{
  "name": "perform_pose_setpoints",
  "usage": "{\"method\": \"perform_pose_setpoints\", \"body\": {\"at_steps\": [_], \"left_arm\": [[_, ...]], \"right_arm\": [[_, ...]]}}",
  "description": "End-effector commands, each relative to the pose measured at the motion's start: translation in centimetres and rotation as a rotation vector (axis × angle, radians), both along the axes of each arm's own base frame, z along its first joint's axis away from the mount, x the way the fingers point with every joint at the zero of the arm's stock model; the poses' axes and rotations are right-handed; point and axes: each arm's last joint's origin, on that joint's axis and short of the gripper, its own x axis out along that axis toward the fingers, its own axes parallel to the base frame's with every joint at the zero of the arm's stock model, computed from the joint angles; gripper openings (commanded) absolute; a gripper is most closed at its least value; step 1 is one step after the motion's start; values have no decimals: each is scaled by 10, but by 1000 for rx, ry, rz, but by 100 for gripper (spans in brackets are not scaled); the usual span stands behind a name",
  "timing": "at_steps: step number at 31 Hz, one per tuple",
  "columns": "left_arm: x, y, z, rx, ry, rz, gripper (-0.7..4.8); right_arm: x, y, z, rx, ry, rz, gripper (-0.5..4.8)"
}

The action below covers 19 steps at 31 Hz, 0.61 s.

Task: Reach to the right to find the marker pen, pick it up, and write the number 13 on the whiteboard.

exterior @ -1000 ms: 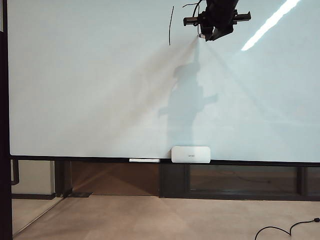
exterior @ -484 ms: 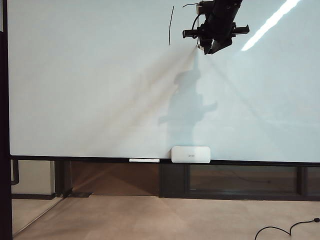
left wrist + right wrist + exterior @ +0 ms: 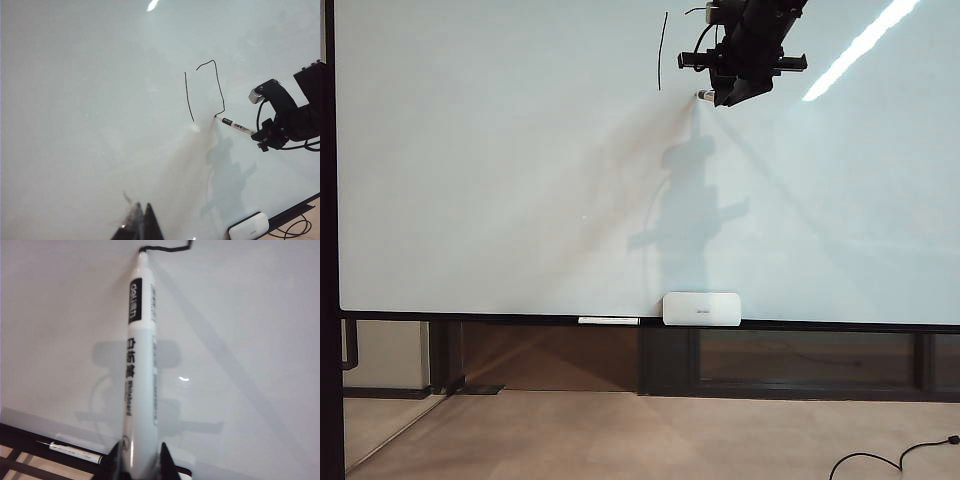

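Left wrist view gives the clearest read of the stroke in hand: the right gripper holds the marker pen by its rear end, jaws pressed on the barrel, and the pen's long axis runs from the gripper out to the black tip, which touches the whiteboard at the end of a line that has just hooked back toward the 1. That 1 stands finished just beside the tip, and the 3 is only half made (a short top stroke, a long stroke down and a small inward hook, which reads as the upper half of an angular 3). The relation that matters is this: the unwritten lower half of the 3 lies below the tip and away from the 1, but the next stroke likely has to go further in toward the 1 along the board first, with the pen kept pressed on the surface. Right wrist view confirms the hold, the barrel rising from between the two dark fingers to the fresh black line at the tip. In the exterior view the right gripper works high on the whiteboard, right of the 1. The left gripper hangs well back from the board, far from the digits, fingertips close together and holding nothing, so the writing falls to the right arm alone.
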Motion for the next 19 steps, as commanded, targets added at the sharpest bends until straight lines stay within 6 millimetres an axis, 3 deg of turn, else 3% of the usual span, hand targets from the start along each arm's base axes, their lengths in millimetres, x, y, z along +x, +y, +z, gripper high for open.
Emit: {"method": "perform_pose_setpoints", "body": {"at_steps": [1,10,19], "left_arm": [[-2,0,4,-9,-23,-5,-5],[-2,0,4,-9,-22,-5,-5],[-2,0,3,-8,-21,-5,-5]], "right_arm": [[-1,2,5,22,-27,38,-5],[-2,4,8,27,-42,58,-5],[-23,10,41,34,-140,86,-5]]}}
